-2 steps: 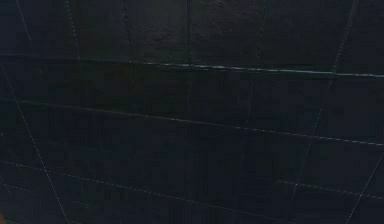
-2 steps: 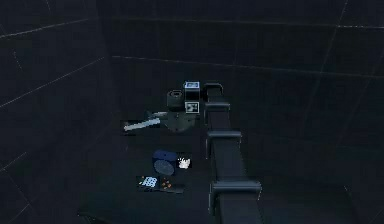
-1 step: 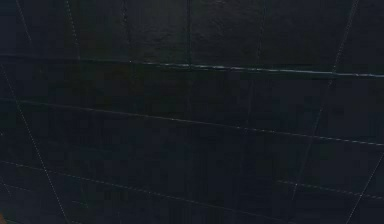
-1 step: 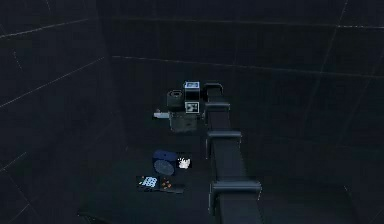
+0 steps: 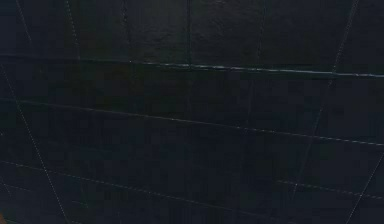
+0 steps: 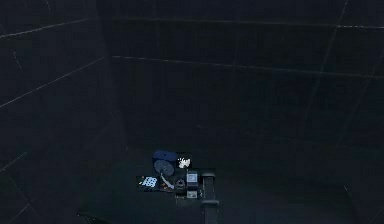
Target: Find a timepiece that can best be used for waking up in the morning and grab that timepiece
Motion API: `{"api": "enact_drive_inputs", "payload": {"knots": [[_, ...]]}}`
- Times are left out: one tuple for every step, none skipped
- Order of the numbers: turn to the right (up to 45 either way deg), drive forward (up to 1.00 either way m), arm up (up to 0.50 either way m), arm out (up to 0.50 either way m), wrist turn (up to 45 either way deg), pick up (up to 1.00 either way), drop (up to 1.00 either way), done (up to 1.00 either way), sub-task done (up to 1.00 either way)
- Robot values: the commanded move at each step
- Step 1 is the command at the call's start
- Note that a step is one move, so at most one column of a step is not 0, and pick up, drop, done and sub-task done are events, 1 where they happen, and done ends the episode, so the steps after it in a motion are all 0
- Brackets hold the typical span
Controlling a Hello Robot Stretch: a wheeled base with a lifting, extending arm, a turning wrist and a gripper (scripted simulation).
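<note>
**Colleague:** Where is the arm sitting?

**Operator:** In the arm side view, the dark arm (image 6: 208,196) is rising from the bottom edge of a very dim room. The gripper (image 6: 170,171) is sitting at its far end.

**Colleague:** Is it holding anything?

**Operator:** I cannot tell, because its far end is blending into the dark.

**Colleague:** And the timepiece?

**Operator:** I am not making out a certain clock. A small pale thing with dark dots (image 6: 149,182) is lying just beside the gripper, toward that view's left. A bluish rounded blob (image 6: 160,157) is sitting just above it. I am judging that any reach goes leftward. The long axis is too small to read.
</note>
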Motion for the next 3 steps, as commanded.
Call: {"api": "enact_drive_inputs", "payload": {"knots": [[0.0,0.00,0.00,0.00,0.0,1.00,0.00,0.00,0.00],[0.0,0.00,0.10,0.00,0.0,0.00,0.00,0.00,0.00],[0.0,0.00,0.00,0.00,0.0,0.00,0.00,1.00,0.00]]}}
